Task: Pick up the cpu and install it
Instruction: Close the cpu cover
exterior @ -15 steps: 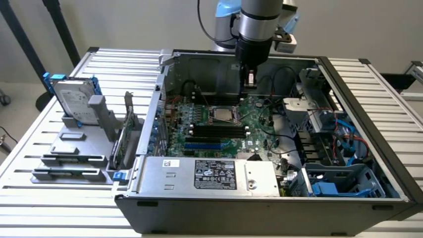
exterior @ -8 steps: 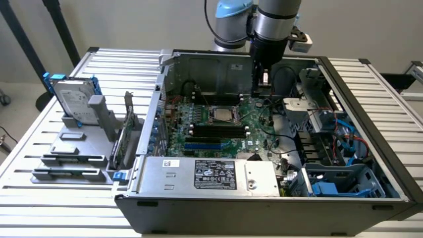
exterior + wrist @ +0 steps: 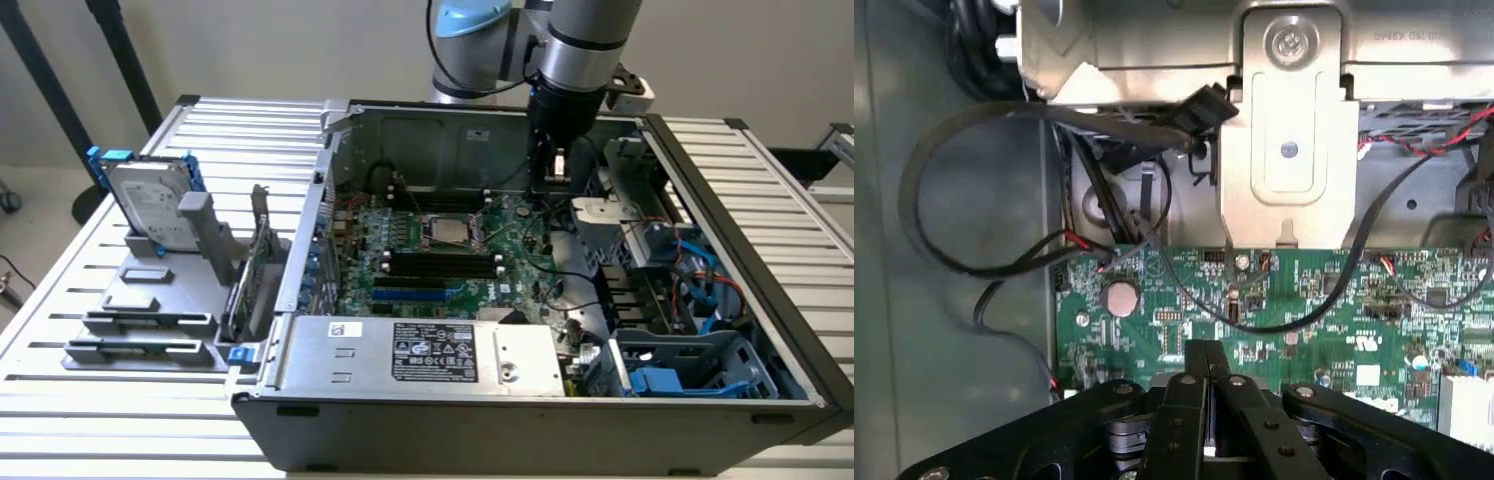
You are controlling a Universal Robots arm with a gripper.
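Note:
The cpu (image 3: 134, 298) looks like the small flat pale square lying in the socket, at the exterior view's middle, inside the open computer case (image 3: 534, 420). My gripper (image 3: 554, 182) hangs inside the case, over the far right part of the green motherboard (image 3: 400, 275), not far from the cpu. In the wrist view its two black fingers (image 3: 1189, 395) are pressed together above the motherboard (image 3: 1304, 310), and the gripper (image 3: 1204, 352) holds nothing. The square socket (image 3: 449, 232) with its dark frame sits in the middle of the motherboard, a little to the left of the gripper.
A silver hard drive (image 3: 144, 200) with blue brackets stands upright on the holder. Black cables (image 3: 964, 190) loop over the case floor beside a metal bracket (image 3: 1289, 150). A power supply box (image 3: 427, 352) and blue drive bays (image 3: 694, 375) fill the near side of the case.

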